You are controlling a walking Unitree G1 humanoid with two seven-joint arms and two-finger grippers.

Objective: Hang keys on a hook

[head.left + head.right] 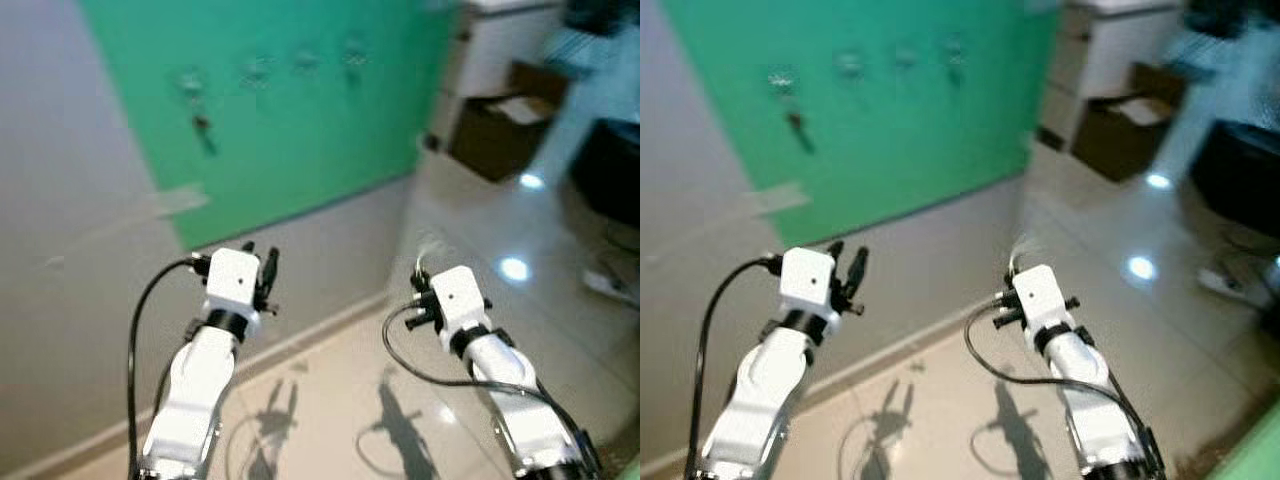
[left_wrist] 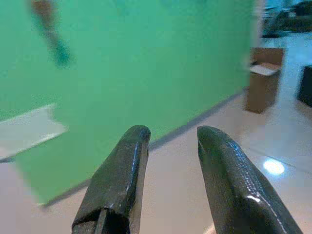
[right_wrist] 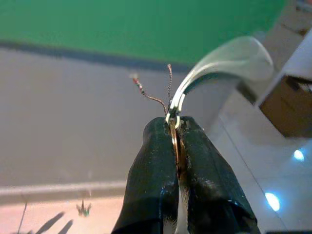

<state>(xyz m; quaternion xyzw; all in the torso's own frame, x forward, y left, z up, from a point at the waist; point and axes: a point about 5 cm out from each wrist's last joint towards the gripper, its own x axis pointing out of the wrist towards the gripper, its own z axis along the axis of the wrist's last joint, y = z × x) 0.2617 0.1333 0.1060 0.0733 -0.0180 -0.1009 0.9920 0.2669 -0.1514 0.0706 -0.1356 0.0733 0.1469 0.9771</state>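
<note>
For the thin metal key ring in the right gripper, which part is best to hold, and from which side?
Probably its near edge, as now: the right gripper pinches the thin metal key ring flat between closed fingertips from behind, so the pale curved loop sticks out forward, free for hanging.

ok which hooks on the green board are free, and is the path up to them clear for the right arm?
The green board carries a row of hooks. The leftmost hook already has a key hanging; the three hooks to its right look bare, though blurred. Between the right gripper, shut on the key ring, and the board is bare wall. The cardboard box stands well clear on the floor beyond.
</note>
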